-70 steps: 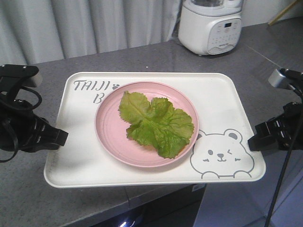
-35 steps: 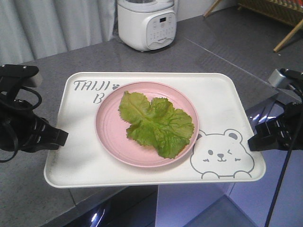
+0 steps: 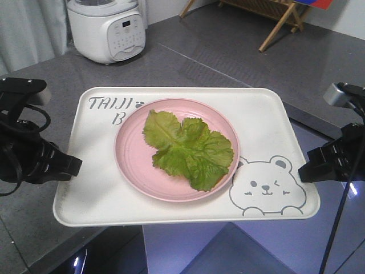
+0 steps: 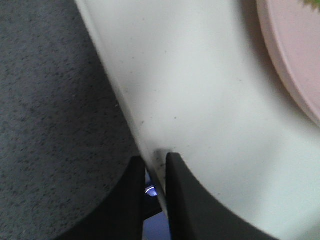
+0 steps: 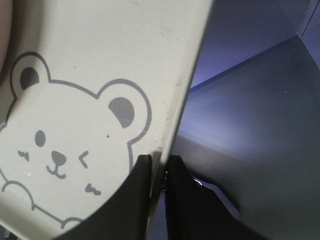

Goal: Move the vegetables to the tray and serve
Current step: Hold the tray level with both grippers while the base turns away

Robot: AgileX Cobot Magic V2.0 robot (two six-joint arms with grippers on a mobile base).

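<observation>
The cream-white tray [image 3: 268, 123] with grey lettering and a winking bear is held level between my two arms. On it sits a round pink plate [image 3: 132, 154] with the green lettuce vegetables [image 3: 188, 149] lying on it. My left gripper [image 3: 73, 165] is shut on the tray's left rim [image 4: 131, 117], one finger above and one below. My right gripper [image 3: 303, 170] is shut on the tray's right rim [image 5: 184, 95], beside the bear drawing [image 5: 65, 145]. A sliver of the pink plate [image 4: 295, 55] shows in the left wrist view.
A white kitchen appliance [image 3: 105, 27] stands at the back left on the grey counter [image 3: 188, 63]. A wooden stand [image 3: 282, 17] is at the far right back. Below the tray's front edge lies bluish floor [image 3: 228, 251], past the counter's edge.
The background has slid leftward behind the tray: the appliance moved from back right to back left, and a wooden stand has come into view. Tray and both grips look unchanged.
</observation>
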